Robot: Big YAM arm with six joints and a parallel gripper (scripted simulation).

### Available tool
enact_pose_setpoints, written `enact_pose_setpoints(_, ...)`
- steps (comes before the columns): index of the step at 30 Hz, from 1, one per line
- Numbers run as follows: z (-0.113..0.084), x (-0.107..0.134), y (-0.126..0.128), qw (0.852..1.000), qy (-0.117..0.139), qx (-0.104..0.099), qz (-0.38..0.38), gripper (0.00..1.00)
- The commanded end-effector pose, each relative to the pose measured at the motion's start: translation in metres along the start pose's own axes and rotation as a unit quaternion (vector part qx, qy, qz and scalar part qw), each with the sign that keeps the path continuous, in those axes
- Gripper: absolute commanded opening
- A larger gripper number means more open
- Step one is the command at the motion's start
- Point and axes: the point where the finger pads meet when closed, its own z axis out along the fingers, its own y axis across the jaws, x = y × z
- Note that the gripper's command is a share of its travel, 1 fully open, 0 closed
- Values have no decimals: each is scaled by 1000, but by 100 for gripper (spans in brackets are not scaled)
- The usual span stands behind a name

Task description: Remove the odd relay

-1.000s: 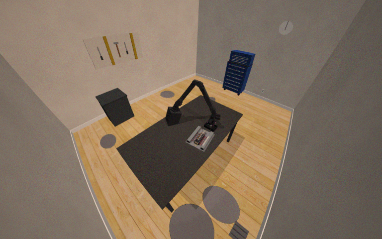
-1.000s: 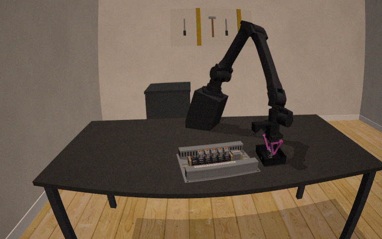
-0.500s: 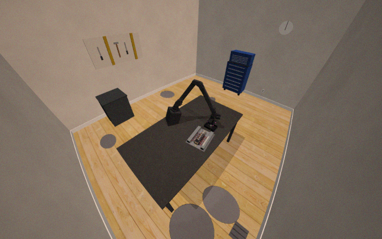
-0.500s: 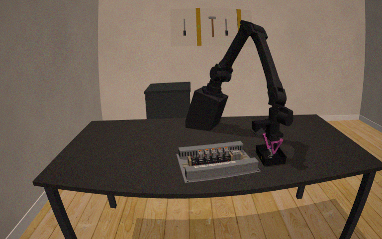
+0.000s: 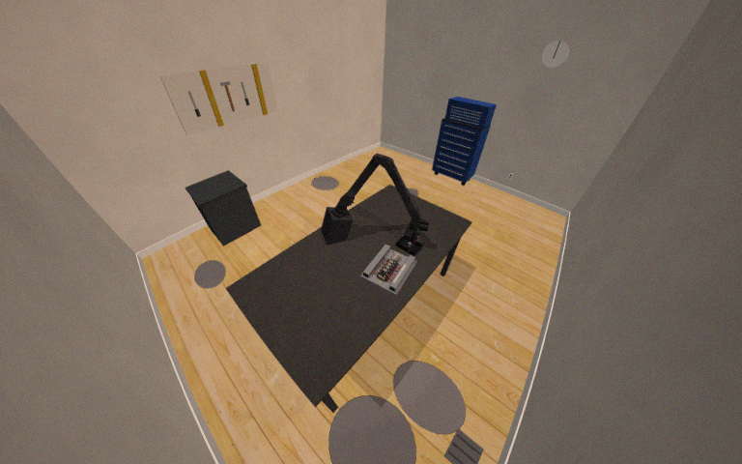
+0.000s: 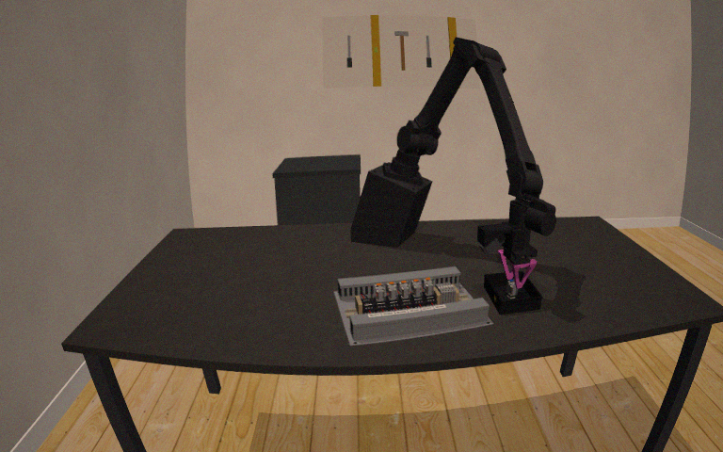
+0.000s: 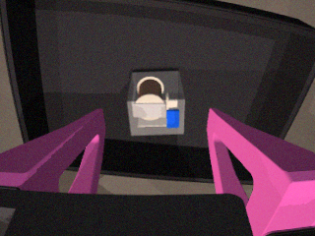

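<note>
From the top view, my arm reaches over the dark table [image 5: 306, 305] to the black tray [image 5: 413, 247], just beside the relay panel [image 5: 389, 268].

From the exterior view, my gripper [image 6: 515, 272] hangs above the tray [image 6: 527, 304], which stands open side up.

At the wrist, the relay [image 7: 157, 102] with the blue test button [image 7: 173, 120] lies on the tray floor, apart from my pink fingers; they stand partly open, holding nothing
</note>
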Motion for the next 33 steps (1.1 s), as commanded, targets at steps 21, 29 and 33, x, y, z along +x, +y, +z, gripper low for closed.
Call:
enact_pose_setpoints(21, -25, -4, 13, 1000, 1, -13, 3, 59)
enact_pose_setpoints(29, -31, -4, 13, 1000, 2, -16, 2, 59)
enact_pose_setpoints(33, -33, -3, 13, 1000, 2, -17, 2, 59)
